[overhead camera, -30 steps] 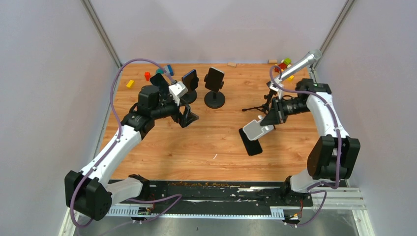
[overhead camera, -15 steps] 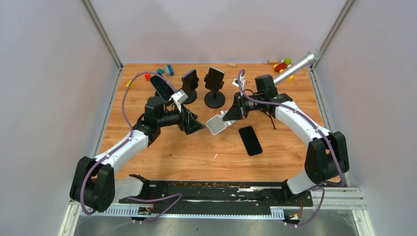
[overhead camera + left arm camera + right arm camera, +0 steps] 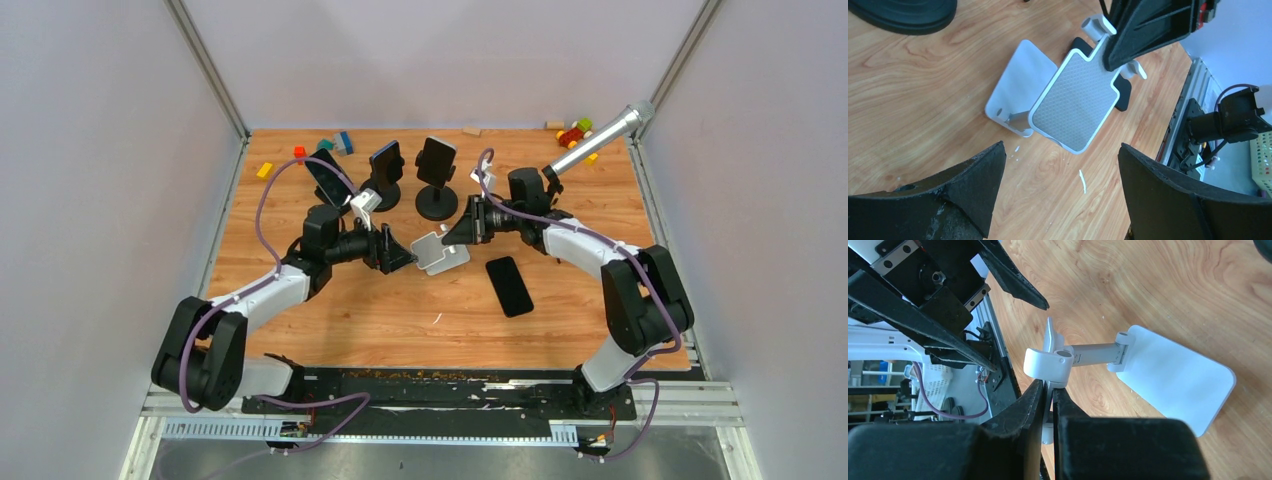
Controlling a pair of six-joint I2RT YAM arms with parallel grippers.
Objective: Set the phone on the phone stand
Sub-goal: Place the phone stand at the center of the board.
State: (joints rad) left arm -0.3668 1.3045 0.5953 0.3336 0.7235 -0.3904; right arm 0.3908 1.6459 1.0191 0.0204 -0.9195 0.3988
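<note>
Top external shows the phone (image 3: 509,286) lying flat on the table (image 3: 340,320), near the stand (image 3: 441,252). The right gripper (image 3: 463,232) pinches the stand's plate edge. The left gripper (image 3: 402,256) faces the stand, fingers wide, holding nothing.

Bright, even light, soft shadows; left claw (image 3: 1060,155) slightly blurred.

The wood table (image 3: 400,335) carried a black phone (image 3: 510,286) lying flat, a white stand (image 3: 442,254) just left of it, black round-footed stands (image 3: 437,206) behind (each holding a phone), and toy blocks (image 3: 264,170) along the far edge.
</note>
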